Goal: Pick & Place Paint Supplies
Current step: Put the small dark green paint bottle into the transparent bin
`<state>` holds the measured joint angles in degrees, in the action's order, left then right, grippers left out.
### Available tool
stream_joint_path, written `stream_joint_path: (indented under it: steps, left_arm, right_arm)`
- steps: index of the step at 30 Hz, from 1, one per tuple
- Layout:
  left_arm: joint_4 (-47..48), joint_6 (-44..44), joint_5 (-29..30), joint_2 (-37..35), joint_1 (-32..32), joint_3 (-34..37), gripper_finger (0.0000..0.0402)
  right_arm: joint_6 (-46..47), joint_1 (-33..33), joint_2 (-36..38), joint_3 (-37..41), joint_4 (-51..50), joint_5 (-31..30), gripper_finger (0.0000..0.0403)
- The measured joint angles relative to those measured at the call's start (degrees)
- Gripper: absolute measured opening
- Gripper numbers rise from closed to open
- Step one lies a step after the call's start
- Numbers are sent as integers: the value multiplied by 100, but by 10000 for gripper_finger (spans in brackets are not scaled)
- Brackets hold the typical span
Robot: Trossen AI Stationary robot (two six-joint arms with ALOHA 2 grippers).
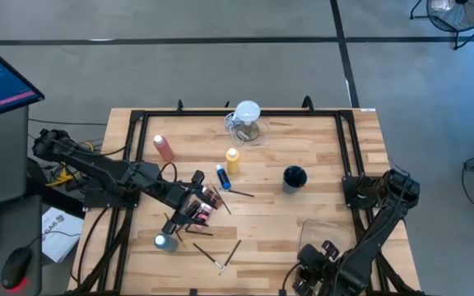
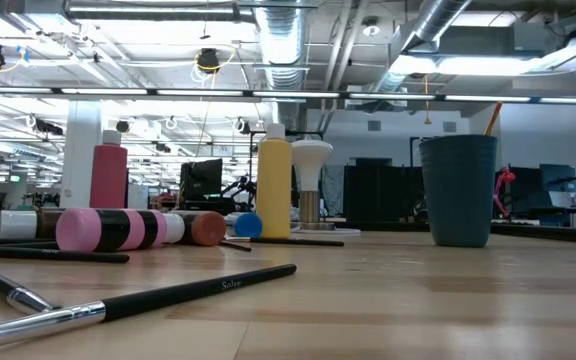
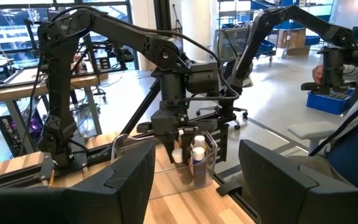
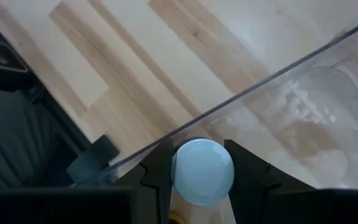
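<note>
My right gripper (image 4: pixel 197 167) is shut on a small white-capped paint bottle (image 4: pixel 202 173) at the rim of a clear container (image 1: pixel 323 233) near the table's front right. Two more white-capped bottles (image 3: pixel 196 158) stand in that container. My left gripper (image 1: pixel 197 200) hangs open above a heap of small bottles (image 2: pixel 108 229) lying on their sides at the left. Behind them a pink-red squeeze bottle (image 1: pixel 164 148) and a yellow one (image 1: pixel 233 159) stand upright. A blue one (image 1: pixel 223 177) lies on its side. Thin dark paintbrushes (image 1: pixel 220 255) lie on the wood near the front. My right gripper pinches the bottle's round white cap (image 4: pixel 185 177) between its two fingers, one on each side. The fingers come steeply from above. The cap hides the bottle's body, and I cannot tell whether its bottom rests in the container.
A dark cup (image 1: pixel 294 177) stands right of centre. A lamp-like thing with a white round top (image 1: pixel 247 122) stands at the far edge. One small bottle (image 1: pixel 164 241) stands alone at the front left. A black frame (image 1: pixel 220 113) runs round the table.
</note>
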<state>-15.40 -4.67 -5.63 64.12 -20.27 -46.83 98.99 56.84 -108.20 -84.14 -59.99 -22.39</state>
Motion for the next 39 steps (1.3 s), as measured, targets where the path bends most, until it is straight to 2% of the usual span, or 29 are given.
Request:
stream_joint_path:
  steps: [23, 29, 39]
  left_arm:
    - [-2, -105, 2, 0, 0, 0, 219]
    - [-5, -109, 0, 0, 22, 0, 219]
    - [-3, -107, 0, 0, 59, 0, 219]
  right_arm:
    - [2, 159, -4, 190, 208, -211, 105]
    - [-7, 208, -295, 103, 222, -179, 105]
    - [-2, 183, -351, -139, -36, -73, 121]
